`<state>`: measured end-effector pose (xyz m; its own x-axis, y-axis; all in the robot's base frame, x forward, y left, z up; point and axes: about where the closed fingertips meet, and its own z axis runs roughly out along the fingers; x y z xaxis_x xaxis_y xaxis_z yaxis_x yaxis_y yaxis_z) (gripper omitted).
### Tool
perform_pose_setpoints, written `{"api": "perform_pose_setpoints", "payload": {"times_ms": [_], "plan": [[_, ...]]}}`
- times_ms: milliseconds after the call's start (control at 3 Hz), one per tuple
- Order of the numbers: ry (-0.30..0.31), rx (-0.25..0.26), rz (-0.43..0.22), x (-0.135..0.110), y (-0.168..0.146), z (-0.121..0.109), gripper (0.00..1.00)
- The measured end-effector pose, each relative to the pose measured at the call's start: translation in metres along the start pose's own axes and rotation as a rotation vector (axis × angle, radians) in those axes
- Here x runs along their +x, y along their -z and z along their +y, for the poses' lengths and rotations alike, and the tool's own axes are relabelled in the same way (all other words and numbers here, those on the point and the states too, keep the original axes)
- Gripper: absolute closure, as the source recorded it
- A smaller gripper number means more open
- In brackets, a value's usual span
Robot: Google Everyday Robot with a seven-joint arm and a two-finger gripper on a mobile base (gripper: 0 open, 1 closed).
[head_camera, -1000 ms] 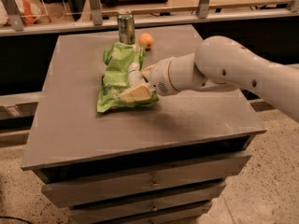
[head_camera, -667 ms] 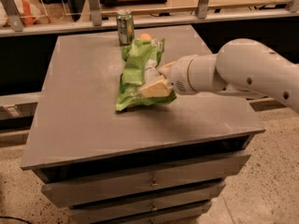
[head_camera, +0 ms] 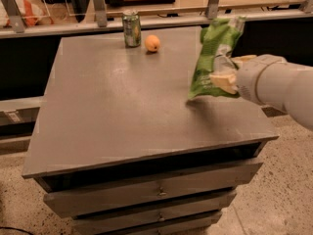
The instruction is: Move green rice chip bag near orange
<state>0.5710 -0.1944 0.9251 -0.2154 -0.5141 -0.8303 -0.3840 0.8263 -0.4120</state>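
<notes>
Gripper (head_camera: 230, 73) hangs over the table's (head_camera: 122, 116) right side, fingers clamped on the green rice chip bag (head_camera: 214, 53), held upright, well apart from the orange (head_camera: 152, 43) just beside the drink can (head_camera: 131, 29) at the far edge. Since 0.7 s ago the bag has swung right, uncovering the orange.

The gripper (head_camera: 226, 70) is over the right side of the table (head_camera: 122, 111). It pinches the green bag (head_camera: 215, 40) and holds it upright. The orange (head_camera: 152, 43) sits at the far side, well apart from the bag. A can (head_camera: 131, 28) stands just left of the orange.
</notes>
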Motion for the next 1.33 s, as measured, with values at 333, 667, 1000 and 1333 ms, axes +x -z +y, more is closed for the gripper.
{"api": "perform_pose_setpoints", "payload": {"times_ms": [333, 667, 1000, 1333], "plan": [[-0.002, 0.177, -0.031, 0.016, 0.036, -0.06, 1.0], [0.029, 0.234, -0.051, 0.014, 0.039, -0.09, 1.0], [0.042, 0.229, -0.071, -0.001, 0.02, -0.1, 1.0], [0.028, 0.206, -0.095, -0.02, -0.005, -0.103, 1.0]]}}
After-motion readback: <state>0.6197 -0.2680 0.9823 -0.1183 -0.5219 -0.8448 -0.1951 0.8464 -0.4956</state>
